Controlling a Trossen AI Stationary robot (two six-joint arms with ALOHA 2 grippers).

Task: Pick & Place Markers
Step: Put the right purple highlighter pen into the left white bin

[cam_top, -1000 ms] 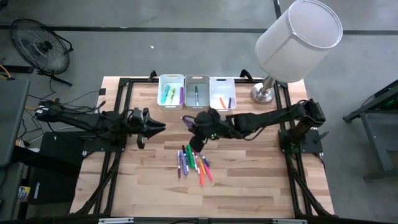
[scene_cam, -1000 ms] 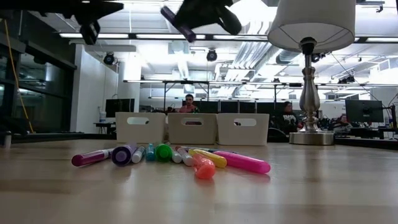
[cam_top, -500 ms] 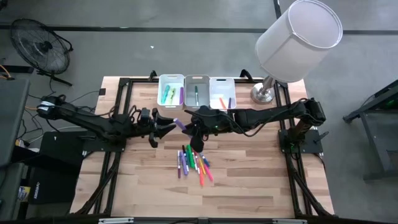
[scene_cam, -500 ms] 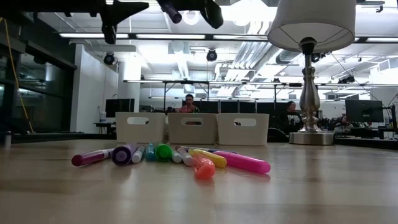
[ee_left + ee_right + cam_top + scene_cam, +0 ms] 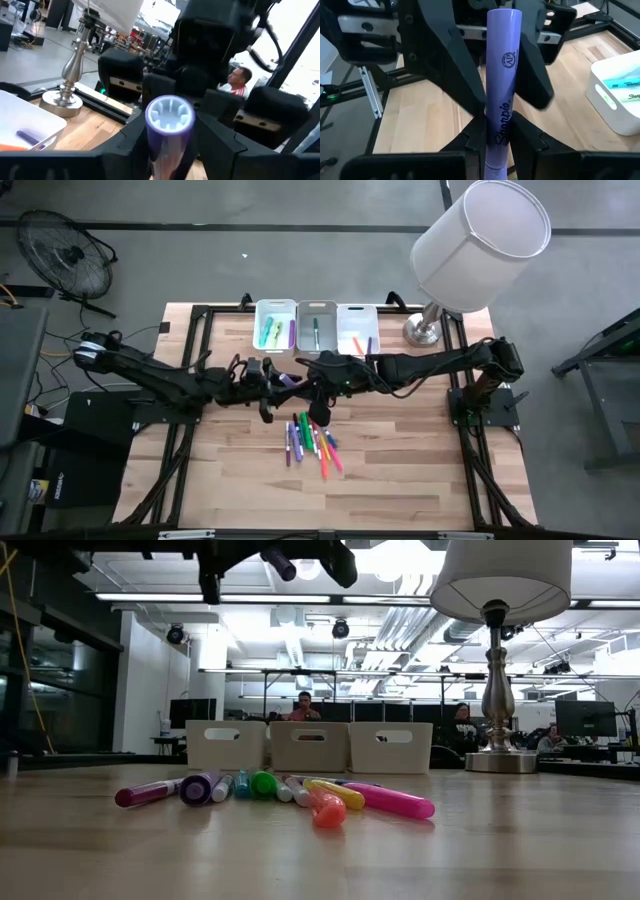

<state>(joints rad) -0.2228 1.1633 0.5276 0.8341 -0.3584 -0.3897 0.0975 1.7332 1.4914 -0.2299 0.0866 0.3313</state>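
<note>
two grippers met above table centre, near side of bins [image 5: 316, 327]. right gripper [image 5: 499, 132] clenched purple marker [image 5: 502, 85]; left gripper [image 5: 167, 142] fingers spread around its far end, not gripping. remaining markers [image 5: 312, 442] lay in loose cluster on table [image 5: 400, 470] below them.

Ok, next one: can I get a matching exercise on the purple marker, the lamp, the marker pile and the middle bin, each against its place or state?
1. purple marker
2. lamp
3. marker pile
4. middle bin

A. lying on the bare wood, in front of the bins
B. off the table, gripped in the right pincer
C. standing at the table's far right corner
D. holds one greenish marker

Pairs: 1-B, 2-C, 3-A, 4-D
</note>
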